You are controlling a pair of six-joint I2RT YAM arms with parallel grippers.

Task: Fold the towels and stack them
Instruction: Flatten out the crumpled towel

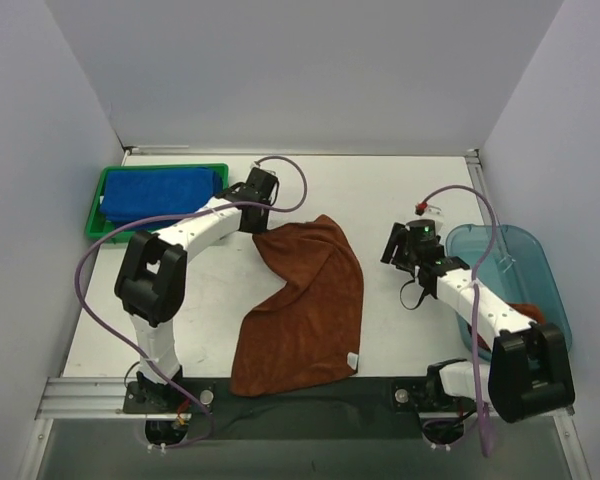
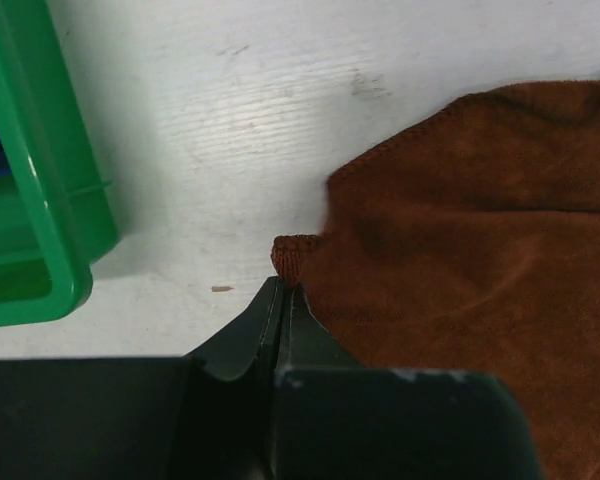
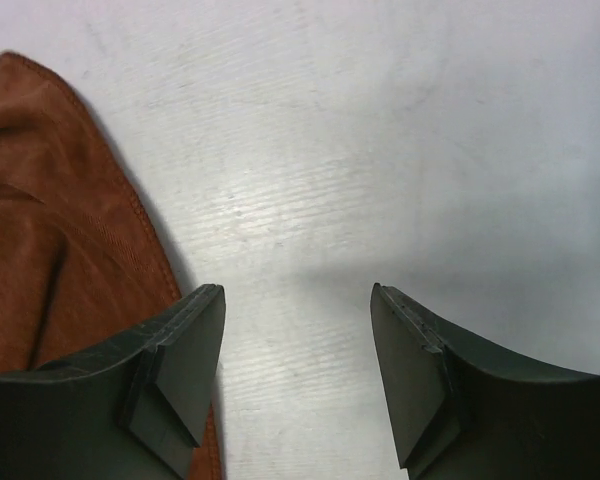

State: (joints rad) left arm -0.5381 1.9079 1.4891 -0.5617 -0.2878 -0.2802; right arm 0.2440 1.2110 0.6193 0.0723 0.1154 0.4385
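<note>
A rust-brown towel [image 1: 305,310] lies crumpled and partly doubled over in the middle of the table, its near edge hanging over the front rail. My left gripper [image 1: 255,222] is shut on the towel's far-left corner [image 2: 296,250], which pokes out past the fingertips [image 2: 283,290]. The rest of the brown towel [image 2: 460,220] spreads to the right in the left wrist view. Folded royal blue towels [image 1: 160,192] lie in the green tray. My right gripper [image 1: 393,247] stands open over bare table, right of the brown towel's edge [image 3: 50,230], with nothing between its fingers [image 3: 298,292].
The green tray [image 1: 105,185] sits at the far left, close to the left gripper; its rim [image 2: 40,200] shows in the left wrist view. A translucent teal bin [image 1: 550,280] stands at the right edge with a bit of brown cloth [image 1: 525,312] inside.
</note>
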